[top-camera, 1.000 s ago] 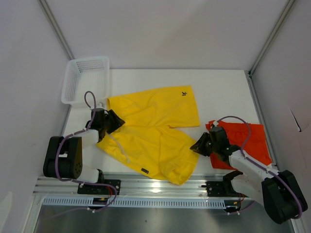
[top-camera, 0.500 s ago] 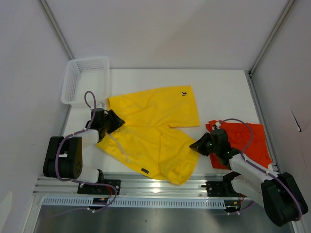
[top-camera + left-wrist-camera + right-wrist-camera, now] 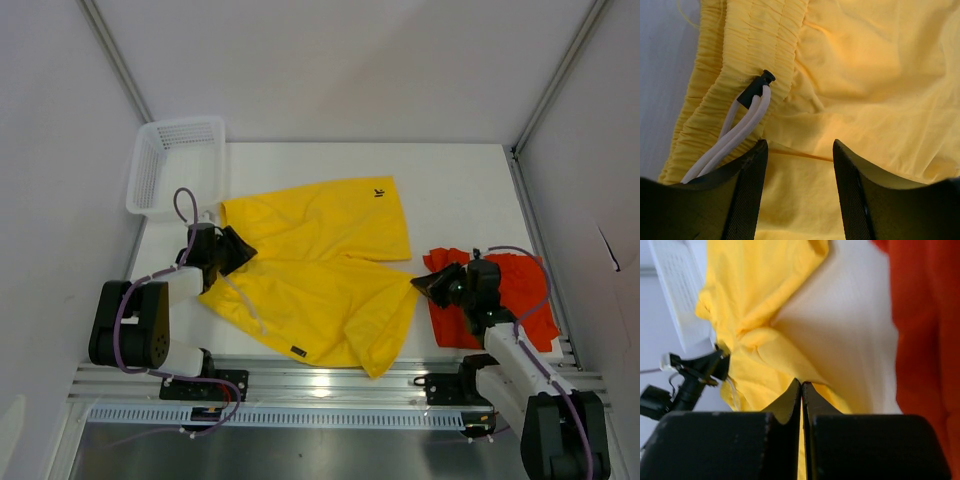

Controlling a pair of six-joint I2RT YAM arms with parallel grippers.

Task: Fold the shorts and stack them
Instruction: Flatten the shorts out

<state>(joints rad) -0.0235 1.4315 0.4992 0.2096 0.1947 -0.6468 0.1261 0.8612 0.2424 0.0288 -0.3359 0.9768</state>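
The yellow shorts [image 3: 310,250] lie spread in the middle of the table, waistband to the left, with a small black logo near the far edge. My left gripper [image 3: 238,250] is open, low over the waistband. Its fingers [image 3: 747,190] straddle yellow cloth just beside the white drawstring [image 3: 735,135] and its black toggle [image 3: 755,89]. My right gripper [image 3: 424,286] is shut on the edge of the near right leg of the yellow shorts [image 3: 765,300], a thin strip of cloth pinched between the jaws. The orange-red shorts [image 3: 520,290] lie folded at the right, partly under the right arm.
A white mesh basket [image 3: 150,165] stands at the far left corner of the table, just behind the left arm. The table's right edge runs close behind the orange-red shorts [image 3: 930,315]. Bare white table [image 3: 855,340] shows between the two shorts.
My right gripper has closed on the yellow leg's edge and moved right, drawing the cloth toward the orange-red shorts. The left gripper has stayed still.
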